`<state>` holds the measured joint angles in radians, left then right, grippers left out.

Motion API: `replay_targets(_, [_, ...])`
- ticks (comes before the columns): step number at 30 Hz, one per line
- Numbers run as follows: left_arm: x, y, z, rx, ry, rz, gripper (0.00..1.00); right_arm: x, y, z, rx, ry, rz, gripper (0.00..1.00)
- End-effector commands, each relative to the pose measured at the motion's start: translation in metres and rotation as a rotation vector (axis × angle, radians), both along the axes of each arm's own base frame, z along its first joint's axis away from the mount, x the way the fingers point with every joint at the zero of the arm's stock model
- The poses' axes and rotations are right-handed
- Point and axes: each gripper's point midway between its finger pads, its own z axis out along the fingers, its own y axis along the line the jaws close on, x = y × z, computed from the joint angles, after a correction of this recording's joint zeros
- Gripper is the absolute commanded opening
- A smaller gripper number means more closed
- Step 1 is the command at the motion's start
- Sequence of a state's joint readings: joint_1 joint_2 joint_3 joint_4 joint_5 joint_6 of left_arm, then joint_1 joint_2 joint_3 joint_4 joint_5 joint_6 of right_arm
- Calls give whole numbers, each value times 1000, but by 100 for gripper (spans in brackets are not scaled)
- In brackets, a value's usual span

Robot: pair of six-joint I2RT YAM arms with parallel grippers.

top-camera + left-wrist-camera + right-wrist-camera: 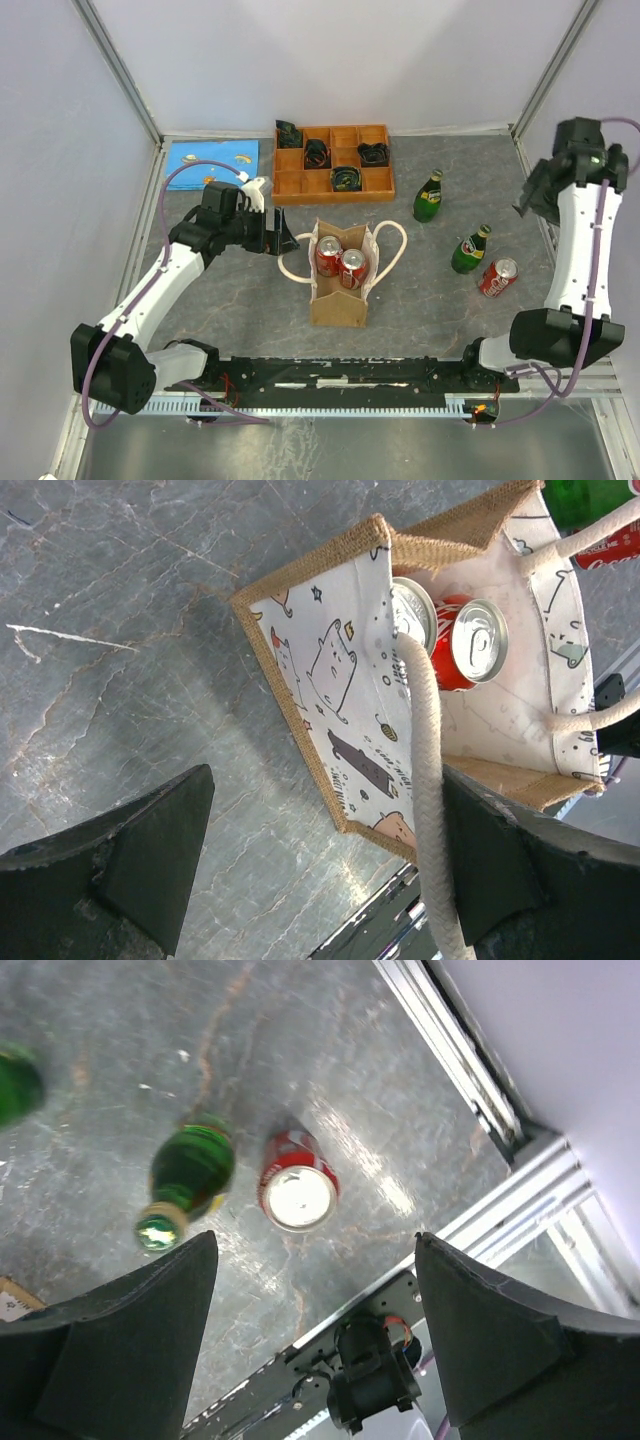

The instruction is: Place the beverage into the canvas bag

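This looks like a robotics lab test cell; white panels [330, 60] close in three sides, held in an aluminium frame [118, 75]; the left arm [160, 285] and the right arm [580, 240], white and black, are bolted to a black rail [340, 372] at the near edge of a grey marbled table [430, 290]; purple cables [168, 185] loop off both; a ribbed cable tray [330, 405] runs below; the canvas bag [338, 300], green bottles [428, 197] and an orange compartment tray [292, 182] sit out like staged props.
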<state>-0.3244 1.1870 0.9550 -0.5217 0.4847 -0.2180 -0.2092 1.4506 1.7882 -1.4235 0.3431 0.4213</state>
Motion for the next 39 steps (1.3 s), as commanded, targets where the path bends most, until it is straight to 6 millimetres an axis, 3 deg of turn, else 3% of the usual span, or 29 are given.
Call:
replay_targets(1, [1, -5, 9, -29, -64, -49, 95, -26, -18, -33, 110, 54, -67, 88])
replay_targets(4, [2, -6, 7, -33, -66, -53, 95, -41, -17, -74, 227, 107, -123, 87])
replay_targets(9, [2, -7, 5, -37, -63, -53, 95, -44, -2, -109, 351, 99, -165, 88])
replay_targets(18, [-3, -6, -2, -38, -50, -56, 95, -37, 4, -127, 420, 111, -185, 90])
replay_targets(27, [-2, -5, -4, -37, -53, -51, 95, -45, 7, -158, 461, 195, -196, 90])
replay_targets(39, [0, -4, -5, -37, -51, -49, 95, -48, 9, -183, 491, 242, -196, 88])
